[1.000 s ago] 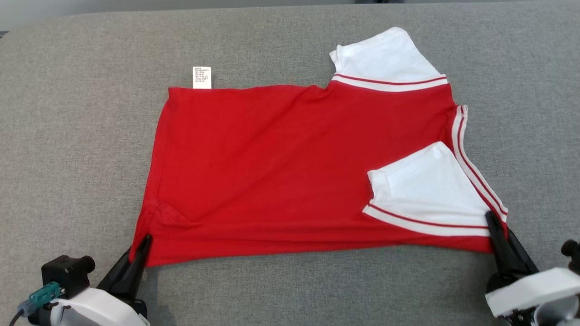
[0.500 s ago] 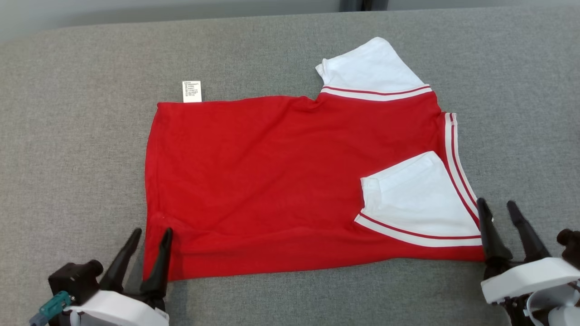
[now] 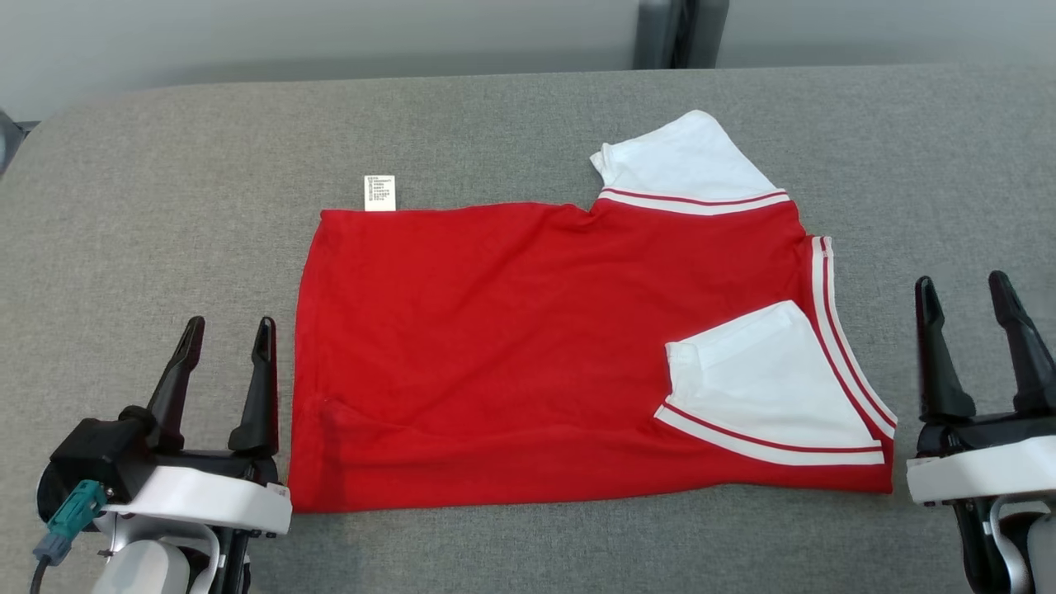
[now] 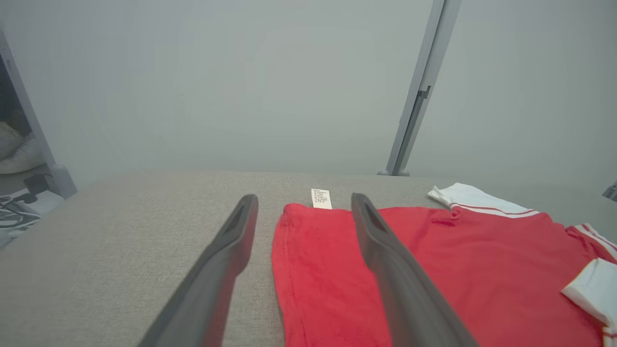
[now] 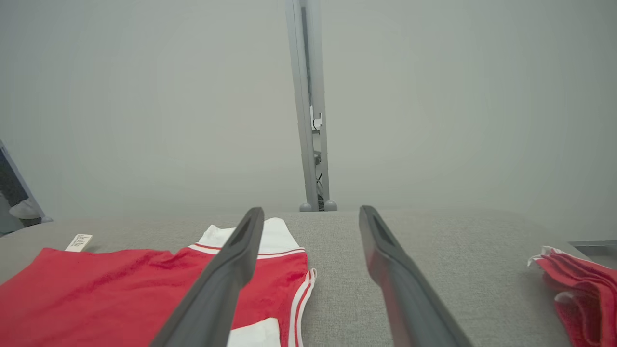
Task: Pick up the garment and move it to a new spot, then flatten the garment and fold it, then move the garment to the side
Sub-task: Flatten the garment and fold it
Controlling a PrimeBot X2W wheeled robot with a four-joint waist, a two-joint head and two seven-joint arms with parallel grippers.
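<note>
Grey woven fabric is covering the bench (image 3: 528, 107), and a pale grey wall is standing behind it, with a slim metal post (image 3: 660, 33) rising at the top centre of the head view. The garment (image 3: 511, 346), a red shirt with white sleeves and striped trim, is lying flat and folded across the middle of that frame. One white sleeve (image 3: 767, 388) is turning in over the red at lower right. The other sleeve (image 3: 685, 161) is poking out at upper right, and a small white label (image 3: 379, 192) is sticking out of the upper left edge.

My right wrist view is showing what the head view is not: a second bundle of red cloth (image 5: 585, 284) sitting at the right edge of the frame, well apart from the garment. My left wrist view is catching some clutter (image 4: 19, 154) beyond the bench at its far left edge, too dim to name.

My left gripper (image 3: 231, 323) is hovering at lower left, its fingers spread wide and holding nothing, just beside the garment's left edge. In its wrist view one finger is crossing in front of the red cloth, and I cannot tell whether it is touching. My right gripper (image 3: 961, 282) is hanging at the right edge, its fingers equally wide and empty, near the striped trim but apart from it.
</note>
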